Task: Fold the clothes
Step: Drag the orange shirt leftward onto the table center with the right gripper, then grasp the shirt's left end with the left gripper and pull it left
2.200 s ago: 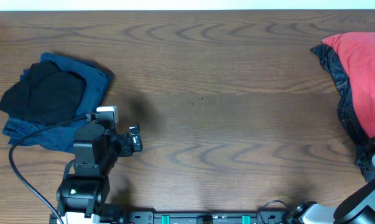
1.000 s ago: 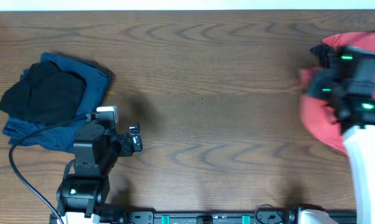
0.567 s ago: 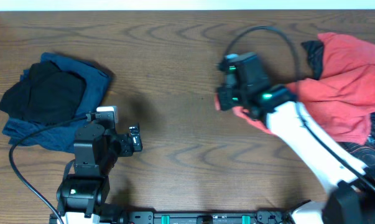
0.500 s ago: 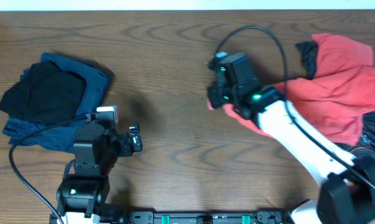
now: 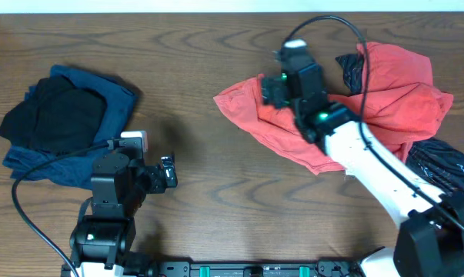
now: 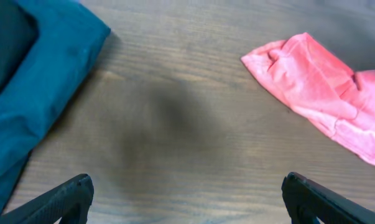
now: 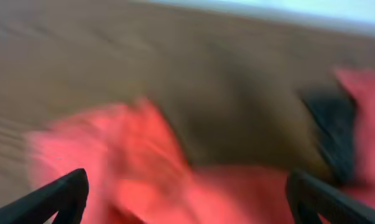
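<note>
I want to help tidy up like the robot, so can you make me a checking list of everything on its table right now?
Surface: brown wooden table, bare in the middle.
Job's things: red T-shirt rumpled right of centre; dark plaid piece at the right edge; black garment on a blue garment at left.
Clutter: nothing seen.
Grippers: left jaws open over bare wood, holding nothing; right jaws open above the red T-shirt, view blurred.
Cables: black cable loops by the left arm; another arches over the right arm.
Surroundings: pale strip beyond the far edge.
</note>
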You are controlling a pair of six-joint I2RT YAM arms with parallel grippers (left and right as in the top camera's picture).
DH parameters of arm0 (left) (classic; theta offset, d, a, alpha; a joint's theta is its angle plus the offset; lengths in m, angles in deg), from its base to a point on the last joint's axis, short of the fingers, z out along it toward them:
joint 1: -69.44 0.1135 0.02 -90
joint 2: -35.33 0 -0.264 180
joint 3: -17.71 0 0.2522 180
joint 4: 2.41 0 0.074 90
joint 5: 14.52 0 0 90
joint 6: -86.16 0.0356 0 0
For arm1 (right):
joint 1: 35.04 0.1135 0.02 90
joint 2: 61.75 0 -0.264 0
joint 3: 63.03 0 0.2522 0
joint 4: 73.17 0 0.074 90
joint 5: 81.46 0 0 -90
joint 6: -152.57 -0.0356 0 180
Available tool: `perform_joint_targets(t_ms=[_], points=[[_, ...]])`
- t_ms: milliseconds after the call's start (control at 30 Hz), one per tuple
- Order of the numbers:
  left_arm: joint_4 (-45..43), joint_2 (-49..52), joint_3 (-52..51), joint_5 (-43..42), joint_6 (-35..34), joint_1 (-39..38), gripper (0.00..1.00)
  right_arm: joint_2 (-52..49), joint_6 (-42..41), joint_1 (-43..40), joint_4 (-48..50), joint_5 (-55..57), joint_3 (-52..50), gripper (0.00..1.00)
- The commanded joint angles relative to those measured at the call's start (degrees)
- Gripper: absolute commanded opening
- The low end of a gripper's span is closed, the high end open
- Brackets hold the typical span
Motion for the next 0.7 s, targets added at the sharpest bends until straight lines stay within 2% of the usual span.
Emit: perform_joint_targets(t_ms=[0, 100, 233, 333, 533, 667], points=[[-2.2, -0.1, 1.1, -3.5, -3.2, 0.3, 0.98, 2.6, -10.8, -4.8, -8.8, 10.2, 0.3, 0.99], [-7.0, 0.7, 1.1, -8.7, -5.6, 0.3, 0.98, 2.9, -17.7, -9.9, -18.2, 11.2, 0.3, 0.99], [-12.0, 5.4, 1.1, -11.7, -11.7, 0.0, 0.98, 2.9, -20.1, -16.5, -27.1, 9.0, 0.3, 0.99], [-15.5, 11.6, 1.1, -14.2, -12.8, -1.2, 0.98, 2.9, -22.5, -20.7, -32.6, 9.0, 0.3, 0.99], [-27.4, 28.0, 1.1, -14.2, -18.4, -7.4, 0.99, 2.9, -23.2, -27.2, -36.2, 5.4, 0.3, 0.99], [-40.1, 39.7, 1.1, -14.2, -21.8, -13.0, 0.99, 2.9, -23.0, -29.8, -36.9, 3.0, 0.3, 0.99]])
